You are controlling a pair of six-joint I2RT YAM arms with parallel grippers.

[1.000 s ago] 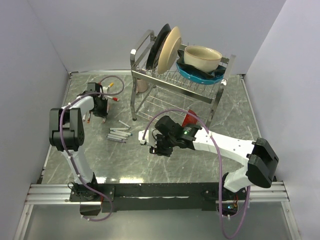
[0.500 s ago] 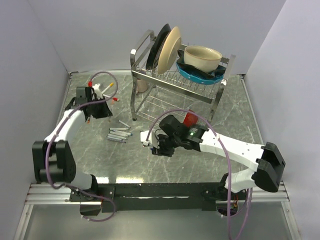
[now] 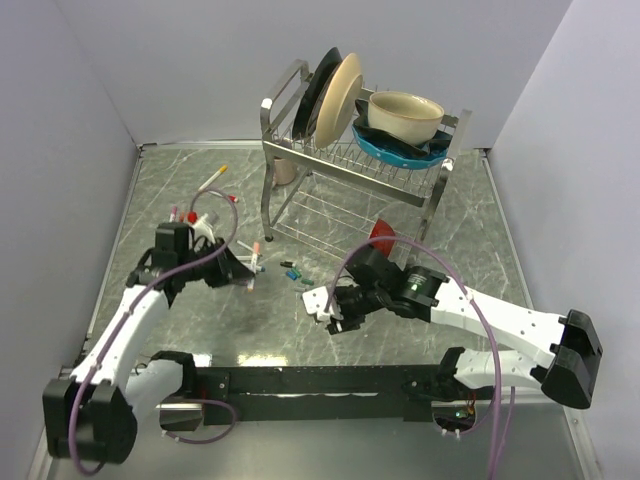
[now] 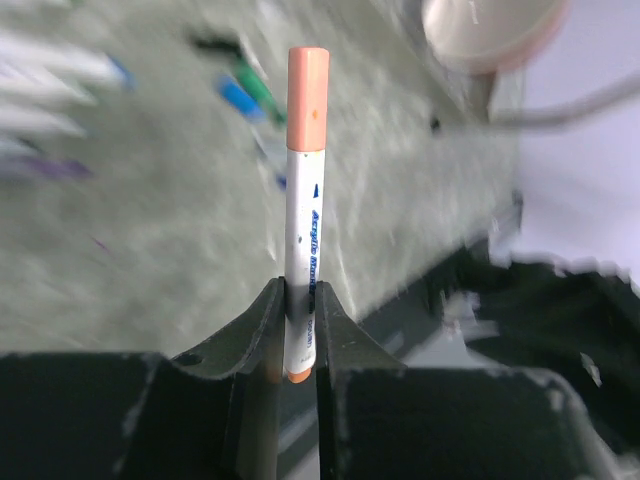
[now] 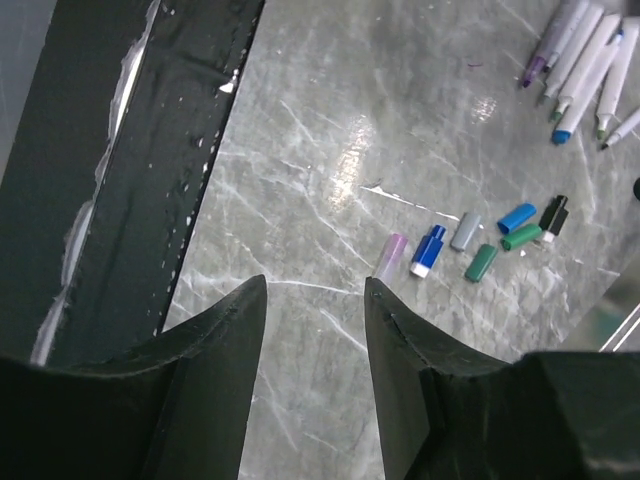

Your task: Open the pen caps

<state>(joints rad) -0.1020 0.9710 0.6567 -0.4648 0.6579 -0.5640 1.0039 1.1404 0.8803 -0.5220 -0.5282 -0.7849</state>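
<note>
My left gripper (image 4: 297, 300) is shut on the lower end of a white marker pen (image 4: 303, 220). The pen stands upright with its salmon-pink cap (image 4: 308, 82) on top. In the top view this gripper (image 3: 243, 268) is left of centre and the capped pen (image 3: 256, 250) sticks out of it. My right gripper (image 5: 312, 290) is open and empty above bare table; in the top view it (image 3: 327, 312) is near the middle. Several loose pen caps (image 5: 470, 240), lilac, blue, grey, green and black, lie just beyond it, also seen in the top view (image 3: 292, 270).
A dish rack (image 3: 300, 150) with plates and a bowl stands at the back. Several uncapped pens (image 5: 585, 50) lie together on the table. More capped pens (image 3: 213, 180) lie at the back left. A red object (image 3: 380, 235) lies under the rack.
My left arm has swung from the back left toward the middle, carrying a capped pen. My right gripper has drifted a little toward the front right and stays open.
</note>
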